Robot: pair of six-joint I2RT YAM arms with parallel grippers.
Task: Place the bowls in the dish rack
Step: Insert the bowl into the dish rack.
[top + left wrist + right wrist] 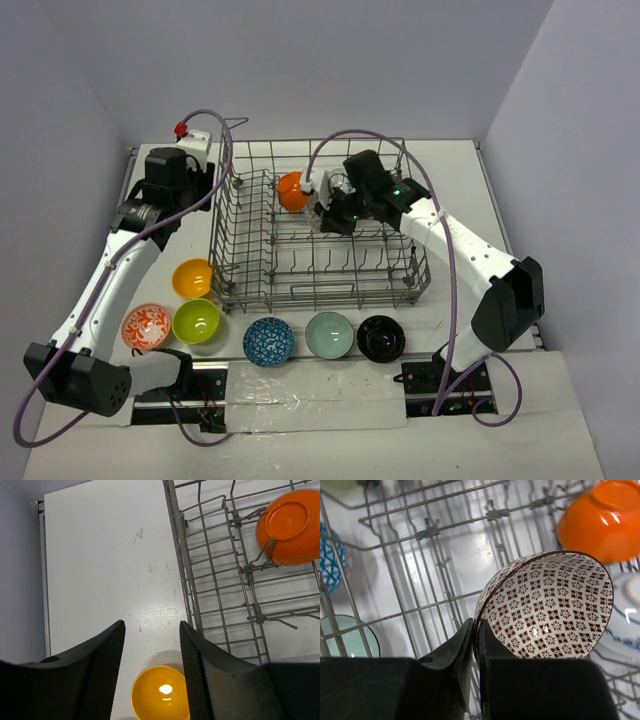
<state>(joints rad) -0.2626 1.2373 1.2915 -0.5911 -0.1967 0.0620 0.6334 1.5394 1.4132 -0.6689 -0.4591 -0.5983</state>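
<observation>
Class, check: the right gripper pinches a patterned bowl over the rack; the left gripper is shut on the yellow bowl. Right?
No: the left wrist view shows the left gripper open above the yellow bowl. The rest is right.

No readable text, labels or numbers anywhere.
</observation>
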